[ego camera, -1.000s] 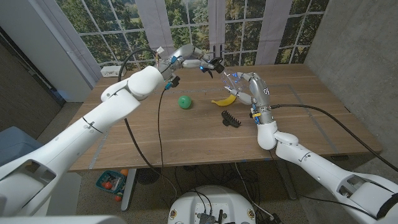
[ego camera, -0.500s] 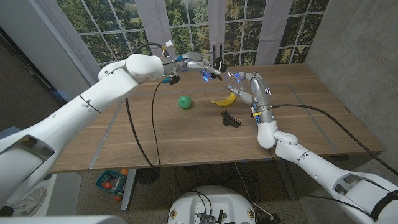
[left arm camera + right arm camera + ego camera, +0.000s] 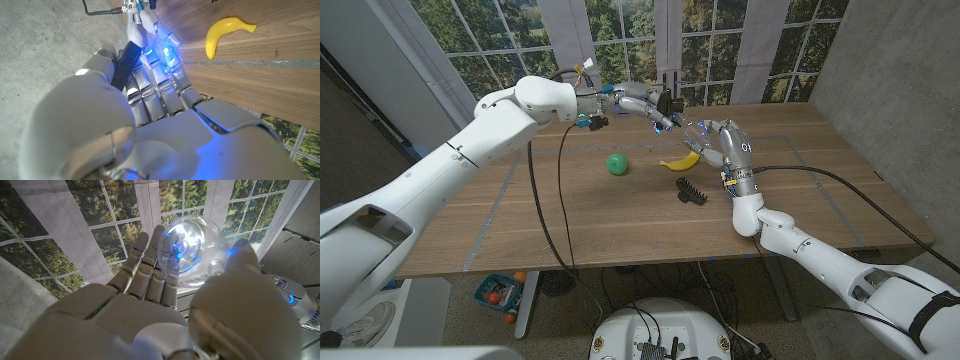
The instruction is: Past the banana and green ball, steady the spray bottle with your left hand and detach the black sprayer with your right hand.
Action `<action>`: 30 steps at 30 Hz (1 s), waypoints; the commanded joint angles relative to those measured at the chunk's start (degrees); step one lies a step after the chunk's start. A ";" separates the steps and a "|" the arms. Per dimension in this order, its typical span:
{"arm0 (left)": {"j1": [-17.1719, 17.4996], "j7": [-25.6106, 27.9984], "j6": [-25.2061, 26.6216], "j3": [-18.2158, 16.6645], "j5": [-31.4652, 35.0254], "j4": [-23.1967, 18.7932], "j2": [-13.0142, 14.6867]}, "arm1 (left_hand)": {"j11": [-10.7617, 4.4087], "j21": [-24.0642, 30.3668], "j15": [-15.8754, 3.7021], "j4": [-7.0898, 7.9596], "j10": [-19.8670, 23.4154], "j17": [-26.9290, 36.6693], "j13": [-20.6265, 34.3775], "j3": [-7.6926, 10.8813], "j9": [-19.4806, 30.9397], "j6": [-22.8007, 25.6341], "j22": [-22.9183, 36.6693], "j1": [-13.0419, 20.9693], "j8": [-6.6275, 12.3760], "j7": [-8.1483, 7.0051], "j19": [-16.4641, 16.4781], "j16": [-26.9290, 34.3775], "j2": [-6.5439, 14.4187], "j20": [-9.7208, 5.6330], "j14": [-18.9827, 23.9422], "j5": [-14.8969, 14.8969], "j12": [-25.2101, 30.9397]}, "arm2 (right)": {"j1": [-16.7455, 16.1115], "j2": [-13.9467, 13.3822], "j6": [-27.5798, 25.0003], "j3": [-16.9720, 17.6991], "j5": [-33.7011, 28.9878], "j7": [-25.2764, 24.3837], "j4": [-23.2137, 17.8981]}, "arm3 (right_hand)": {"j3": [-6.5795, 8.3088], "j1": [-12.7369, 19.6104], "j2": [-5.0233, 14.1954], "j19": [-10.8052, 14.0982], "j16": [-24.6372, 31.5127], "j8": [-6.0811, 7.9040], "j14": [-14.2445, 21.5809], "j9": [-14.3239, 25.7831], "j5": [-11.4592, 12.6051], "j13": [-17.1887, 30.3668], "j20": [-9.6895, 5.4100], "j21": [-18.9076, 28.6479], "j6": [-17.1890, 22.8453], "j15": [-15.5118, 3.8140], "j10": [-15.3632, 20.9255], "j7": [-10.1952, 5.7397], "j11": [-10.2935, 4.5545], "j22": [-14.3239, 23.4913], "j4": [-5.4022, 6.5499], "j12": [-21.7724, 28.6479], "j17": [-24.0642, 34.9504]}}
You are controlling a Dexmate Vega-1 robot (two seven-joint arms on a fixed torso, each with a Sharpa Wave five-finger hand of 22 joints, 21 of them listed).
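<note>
- Where the head view looks down the table (image 3: 570, 230), the two hands meet at the far edge, at about 1 o'clock from the banana (image 3: 680, 160). The left hand (image 3: 645, 105) reaches across from the robot's left, and the right hand (image 3: 720, 140) is raised with its fingers pointing up.
- The right wrist view gives what the head view blurs: the spray bottle (image 3: 190, 250) seen end-on, a clear round body lit blue-white. The fingers are wrapped round one side and the thumb round the other — a full grasp.
- The left wrist view shows the black sprayer (image 3: 125, 65) as a dark flat-sided piece pinched between the thumb and the curled fingers of the left hand. The banana lies on the wood beyond the fingertips.
- In the head view the bottle is a small glassy shape just in front of the right palm, held up off the table.
- Whether the sprayer is still on the bottle's neck or already off it, I cannot tell — the fingers cover the join.
- On the table, the green ball (image 3: 616, 163) sits at 9 o'clock from the banana, near it but apart. A black toothed piece (image 3: 692, 191) lies at 5 o'clock from the banana.
- Count: one bottle, one sprayer, one banana, one ball, one toothed piece, two hands.
</note>
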 commanded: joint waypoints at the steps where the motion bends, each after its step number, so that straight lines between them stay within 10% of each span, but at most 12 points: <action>1: -2.19 2.89 6.19 2.25 5.78 -5.33 2.43 | 1.51 1.04 -5.98 0.69 -1.59 -0.69 -0.32 -1.28 0.27 -2.11 0.19 -3.32 -0.38 0.66 1.46 -0.26 -1.17 -1.61 0.39 -0.04 -0.89 | 2.66 1.94 -3.91 -2.76 3.77 -0.03 4.20 | -0.13 11.74 11.52 -0.24 -0.02 0.21 -0.05 0.24 0.48 0.10 -8.74 -0.37 12.77 -6.53 8.75 -12.04 -8.54 0.09 0.39 0.20 0.10; 10: 1.81 6.13 -1.87 -0.98 3.40 -2.14 1.16 | 0.19 3.79 -7.23 -2.16 6.01 -1.13 -0.58 6.38 0.81 6.34 0.40 4.00 2.73 1.59 1.77 1.30 8.86 -1.46 6.59 1.17 1.63 | 4.24 3.82 -1.61 -2.28 4.92 -0.03 9.36 | -0.23 11.84 11.60 -0.19 0.01 0.08 -0.02 0.26 0.61 0.16 -8.70 -0.34 12.82 -6.52 8.77 -11.91 -8.55 0.10 0.44 0.12 0.11; 30: 10.24 22.13 5.18 -4.36 16.70 -13.98 6.92 | -1.73 6.29 -7.65 -1.94 8.97 -0.70 0.75 6.28 1.63 9.86 0.35 9.12 3.20 0.57 2.32 2.59 6.62 -5.09 9.31 -0.07 3.36 | 5.41 4.13 -1.95 -2.35 9.44 1.03 9.49 | -0.53 11.99 11.64 -0.10 0.04 -0.12 0.04 0.44 0.81 0.18 -8.68 -0.31 12.96 -6.51 8.88 -12.02 -8.56 0.10 0.59 -0.10 0.11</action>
